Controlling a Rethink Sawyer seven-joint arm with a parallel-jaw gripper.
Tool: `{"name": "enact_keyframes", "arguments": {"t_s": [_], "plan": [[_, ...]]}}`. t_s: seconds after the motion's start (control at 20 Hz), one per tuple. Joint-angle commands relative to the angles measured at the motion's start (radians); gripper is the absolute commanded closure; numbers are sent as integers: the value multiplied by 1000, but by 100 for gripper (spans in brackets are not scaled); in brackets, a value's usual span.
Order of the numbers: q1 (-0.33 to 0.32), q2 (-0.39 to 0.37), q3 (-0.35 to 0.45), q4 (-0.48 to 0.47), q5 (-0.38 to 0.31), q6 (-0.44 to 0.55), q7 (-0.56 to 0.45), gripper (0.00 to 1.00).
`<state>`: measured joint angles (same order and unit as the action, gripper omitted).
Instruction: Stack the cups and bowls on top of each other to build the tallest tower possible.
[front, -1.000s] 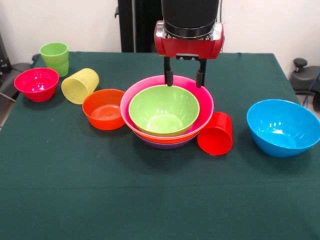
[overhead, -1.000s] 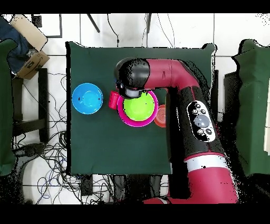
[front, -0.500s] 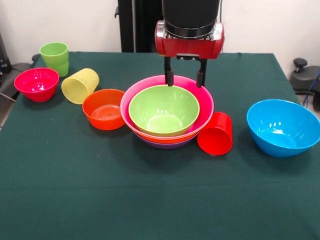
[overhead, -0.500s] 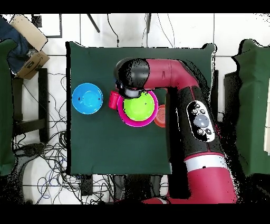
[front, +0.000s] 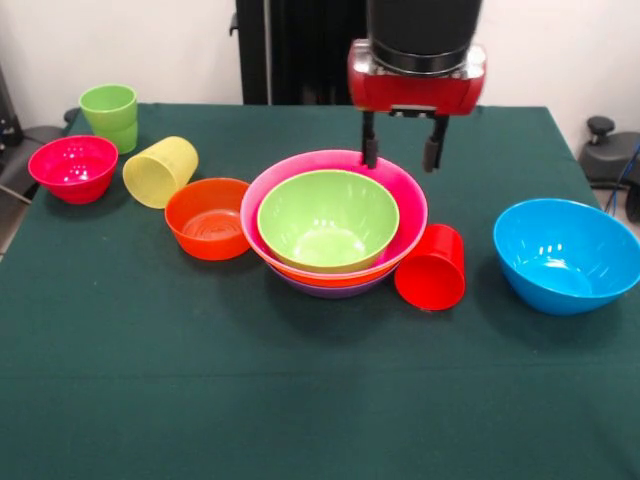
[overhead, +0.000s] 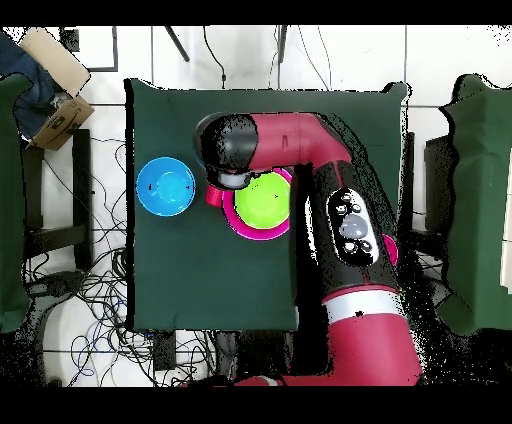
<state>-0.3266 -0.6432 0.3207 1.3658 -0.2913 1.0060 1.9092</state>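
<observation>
I see the gripper (front: 401, 157) w/ jaws apart, holding nothing, hovering above the far right rim of the tower (front: 334, 220) at mid surface (front: 300, 400). Lime-green bowl (front: 328, 217) sits innermost. Red cup (front: 432, 267) lies tipped, touching the tower's right side; blue bowl (front: 566, 254) stands well apart.

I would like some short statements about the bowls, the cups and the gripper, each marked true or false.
1. The lime-green bowl sits innermost in the tower. True.
2. The red cup stands upright. False: it lies on its side beside the tower.
3. The gripper is open and empty. True.
4. The blue bowl is part of the tower. False: it sits alone on the table.
</observation>
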Motion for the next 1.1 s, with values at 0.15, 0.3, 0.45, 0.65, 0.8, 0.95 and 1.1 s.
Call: {"name": "enact_keyframes", "arguments": {"t_s": [0.15,0.3,0.45,0.65,0.8,0.95,1.1], "plan": [[105,22,-41,24,-66,6,66,0],[142,26,-62,13,-46,15,117,0],[174,34,-79,6,-33,11,146,0],[203,59,-98,-20,-26,5,154,0],[221,90,-103,-50,-37,0,127,0],[235,105,-108,-57,-41,-7,110,0],[236,114,-108,-59,-35,-24,97,0]]}}
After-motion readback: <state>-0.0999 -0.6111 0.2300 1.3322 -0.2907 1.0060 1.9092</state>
